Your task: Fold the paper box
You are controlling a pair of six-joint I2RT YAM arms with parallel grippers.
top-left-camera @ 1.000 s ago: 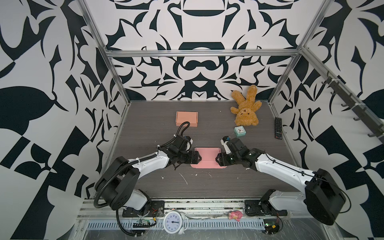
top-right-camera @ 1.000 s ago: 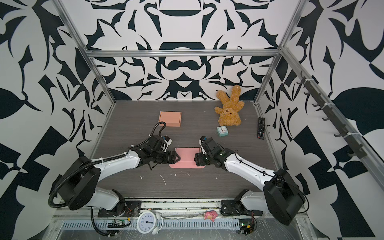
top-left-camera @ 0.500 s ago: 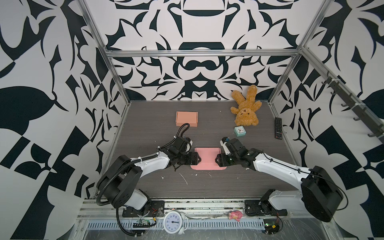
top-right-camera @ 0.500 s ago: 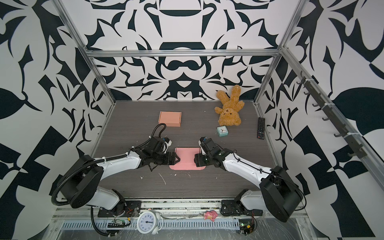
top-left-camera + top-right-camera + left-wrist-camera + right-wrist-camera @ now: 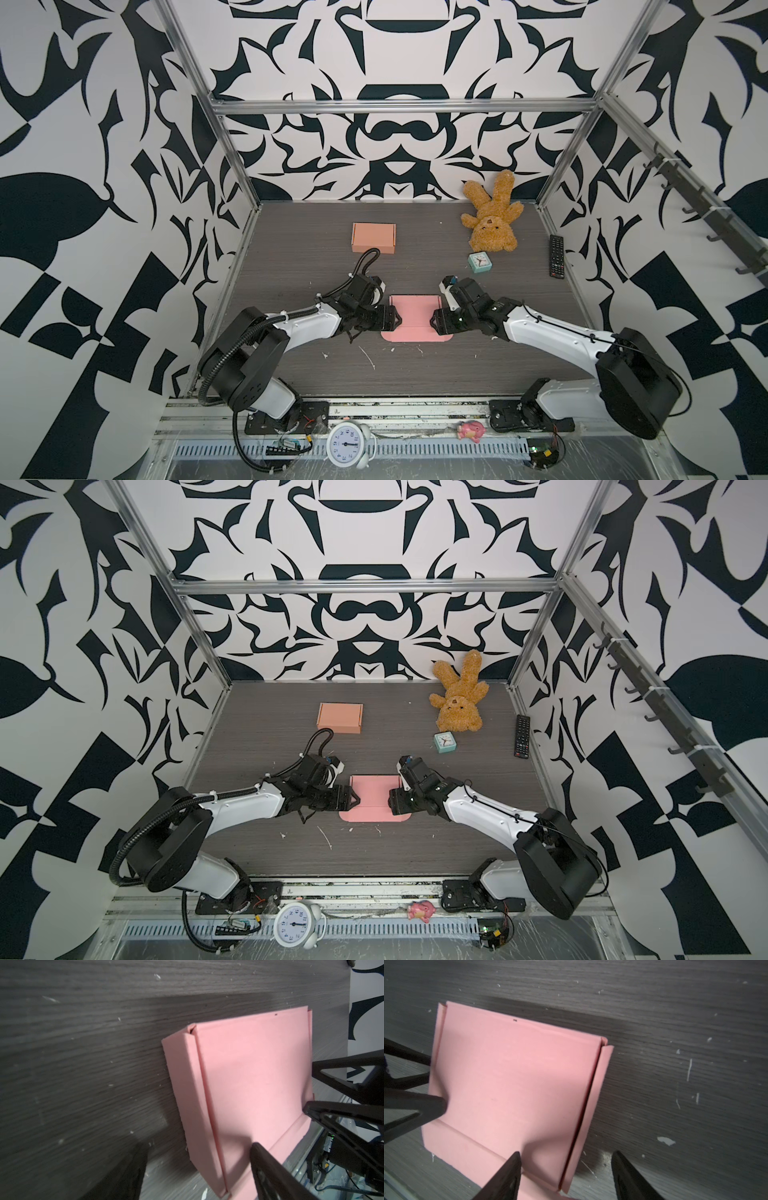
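Both end effectors spread across the side walls of the paper box (image 5: 415,316)
The left end effector (image 5: 395,323) is held wide open and empty across the nine o'clock wall; the right end effector (image 5: 434,326) likewise across the three o'clock wall. The box is laid near the middle of the table (image 5: 299,257), its six o'clock flap flat. If one side is pinched first, the light box could be dragged or a wall creased. Against a second ago little is changed; the left jaws are slightly narrowed.
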